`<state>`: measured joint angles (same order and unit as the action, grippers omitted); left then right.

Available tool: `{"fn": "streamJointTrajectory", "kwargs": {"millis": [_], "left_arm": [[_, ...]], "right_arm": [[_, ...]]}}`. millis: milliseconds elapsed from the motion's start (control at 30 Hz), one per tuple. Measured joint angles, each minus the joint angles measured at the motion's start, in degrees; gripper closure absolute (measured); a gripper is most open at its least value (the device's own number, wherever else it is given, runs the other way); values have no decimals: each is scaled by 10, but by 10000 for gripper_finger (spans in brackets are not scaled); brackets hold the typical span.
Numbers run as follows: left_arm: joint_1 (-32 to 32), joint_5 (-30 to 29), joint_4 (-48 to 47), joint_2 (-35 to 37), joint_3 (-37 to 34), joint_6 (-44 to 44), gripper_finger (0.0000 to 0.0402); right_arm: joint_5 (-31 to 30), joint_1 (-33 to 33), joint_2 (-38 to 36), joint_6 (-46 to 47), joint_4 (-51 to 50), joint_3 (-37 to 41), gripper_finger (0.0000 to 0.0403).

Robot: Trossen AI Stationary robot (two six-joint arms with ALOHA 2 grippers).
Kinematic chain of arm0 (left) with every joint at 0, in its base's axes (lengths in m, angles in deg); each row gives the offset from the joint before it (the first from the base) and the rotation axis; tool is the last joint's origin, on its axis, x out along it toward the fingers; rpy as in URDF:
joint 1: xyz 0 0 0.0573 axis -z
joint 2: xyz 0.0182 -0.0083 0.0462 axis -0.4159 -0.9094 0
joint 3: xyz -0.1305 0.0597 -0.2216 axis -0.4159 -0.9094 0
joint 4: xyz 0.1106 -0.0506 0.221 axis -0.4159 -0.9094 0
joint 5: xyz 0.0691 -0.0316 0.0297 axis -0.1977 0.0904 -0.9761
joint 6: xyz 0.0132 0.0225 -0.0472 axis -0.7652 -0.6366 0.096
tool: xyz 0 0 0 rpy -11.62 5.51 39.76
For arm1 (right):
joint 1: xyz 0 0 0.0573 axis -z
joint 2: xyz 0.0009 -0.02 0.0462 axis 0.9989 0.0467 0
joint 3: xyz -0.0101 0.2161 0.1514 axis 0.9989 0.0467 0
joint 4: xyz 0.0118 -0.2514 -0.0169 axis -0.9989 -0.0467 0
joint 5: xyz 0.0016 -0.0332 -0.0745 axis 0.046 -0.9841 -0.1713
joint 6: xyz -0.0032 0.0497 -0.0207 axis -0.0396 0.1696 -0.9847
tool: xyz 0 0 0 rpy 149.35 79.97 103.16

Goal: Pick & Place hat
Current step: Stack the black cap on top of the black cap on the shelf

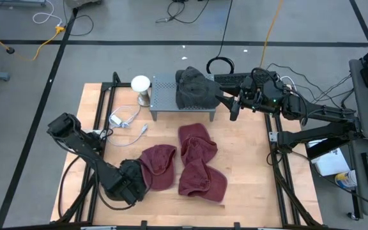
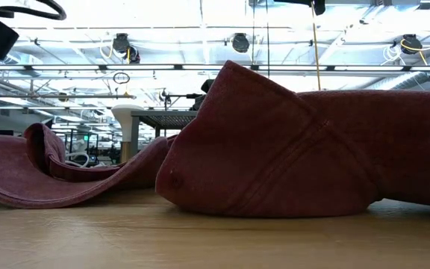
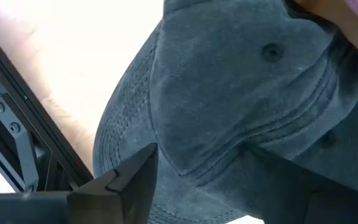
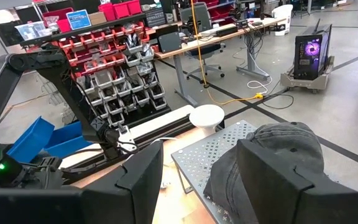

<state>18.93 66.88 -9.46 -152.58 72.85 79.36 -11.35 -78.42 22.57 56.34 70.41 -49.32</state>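
Note:
Three maroon hats lie on the wooden table: one just left of the middle, two in the middle (image 1: 197, 142), one behind the other. My left gripper (image 1: 135, 180) points down over a dark grey hat at the near left. In the left wrist view its fingers are open (image 3: 201, 155) and stand either side of a ridge of that grey hat's crown (image 3: 229, 93), by the stitched brim (image 3: 123, 130). Another dark grey hat (image 1: 193, 89) sits on a perforated metal stand (image 1: 163, 96). Beside it my right gripper (image 1: 234, 107) is level and open (image 4: 197, 168). My left gripper comes at the near-left grey hat from above, pointing down. One finger (image 3: 135, 180) is at the brim side and the other (image 3: 291, 186) on the crown side. I cannot tell whether the fingers touch the cloth. The hat lies flat on the table.
A white round-topped object (image 1: 140, 84) stands left of the stand, and a white cable (image 1: 126, 120) lies near it. Black frame rails run along the table's left (image 1: 101, 108) and right (image 1: 275, 147) sides. Bare wood shows at the near edge (image 1: 248, 204).

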Motion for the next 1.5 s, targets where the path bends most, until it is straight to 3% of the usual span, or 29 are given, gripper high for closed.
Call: {"fn": "streamJointTrajectory", "kwargs": {"millis": [367, 700, 1067, 1500], "left_arm": [[0, -2, 1, 0, 0, 2, 302], [0, -2, 0, 0, -1, 0, 391], [-17, 11, 3, 27, 0, 0, 400], [-22, 8, -15, 170, 0, 16, 401]], "right_arm": [[0, 0, 0, 0, 0, 0, 206], [0, 0, 0, 0, 0, 0, 206], [-1, 0, 0, 0, 3, 0, 206], [-2, 0, 0, 0, 4, 0, 206]]}}
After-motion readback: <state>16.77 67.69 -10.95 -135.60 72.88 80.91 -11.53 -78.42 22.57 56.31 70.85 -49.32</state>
